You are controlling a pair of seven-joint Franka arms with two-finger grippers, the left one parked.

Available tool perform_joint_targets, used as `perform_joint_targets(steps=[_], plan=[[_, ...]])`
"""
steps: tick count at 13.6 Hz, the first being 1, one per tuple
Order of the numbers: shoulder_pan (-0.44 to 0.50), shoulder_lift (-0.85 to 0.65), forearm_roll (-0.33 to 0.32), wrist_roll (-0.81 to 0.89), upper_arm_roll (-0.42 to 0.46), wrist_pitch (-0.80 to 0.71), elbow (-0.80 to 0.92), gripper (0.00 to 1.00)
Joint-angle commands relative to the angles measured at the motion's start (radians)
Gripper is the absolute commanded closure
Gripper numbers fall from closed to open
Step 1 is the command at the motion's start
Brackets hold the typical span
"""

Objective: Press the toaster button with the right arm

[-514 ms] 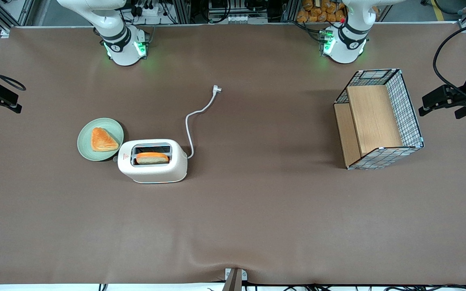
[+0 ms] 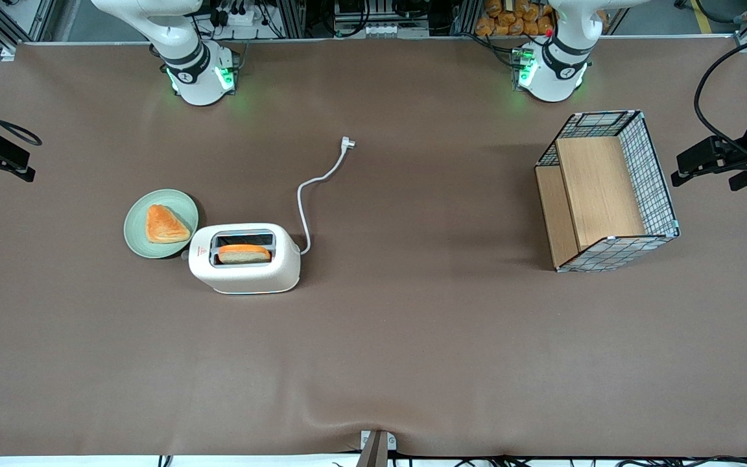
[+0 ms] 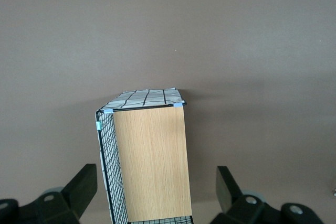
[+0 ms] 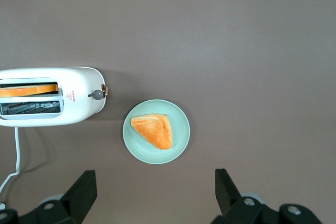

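Note:
The cream-white toaster (image 2: 244,275) (image 4: 79,109) stands on the brown table with an orange-crusted bread slice (image 2: 244,251) (image 4: 29,89) in the slot nearer the front camera. The toaster button (image 4: 97,94) (image 2: 185,255), a small grey nub, sticks out of the narrow end by the red triangle mark, facing a green plate. My right gripper (image 4: 155,184) hangs high above the table, open, with nothing between its fingers (image 4: 84,184). Seen from the wrist, it is well apart from the button. In the front view its dark shape (image 2: 20,163) shows at the working arm's end of the table.
A green plate (image 2: 135,239) (image 4: 130,139) holding a triangular pastry (image 2: 165,224) (image 4: 153,131) sits right beside the toaster's button end. The white cord (image 2: 302,201) runs from the toaster to its plug (image 2: 346,143). A wire basket with wooden panels (image 2: 655,175) (image 3: 107,156) lies toward the parked arm's end.

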Motion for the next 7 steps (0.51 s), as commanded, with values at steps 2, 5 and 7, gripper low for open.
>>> perform_joint_targets(steps=[2,5,7], plan=[[0.004,0.018,-0.009,0.001,0.006,-0.014,0.013,0.00],[0.005,0.024,-0.009,-0.001,0.008,-0.014,0.012,0.00],[0.005,0.043,-0.008,0.001,0.008,-0.014,0.004,0.00]])
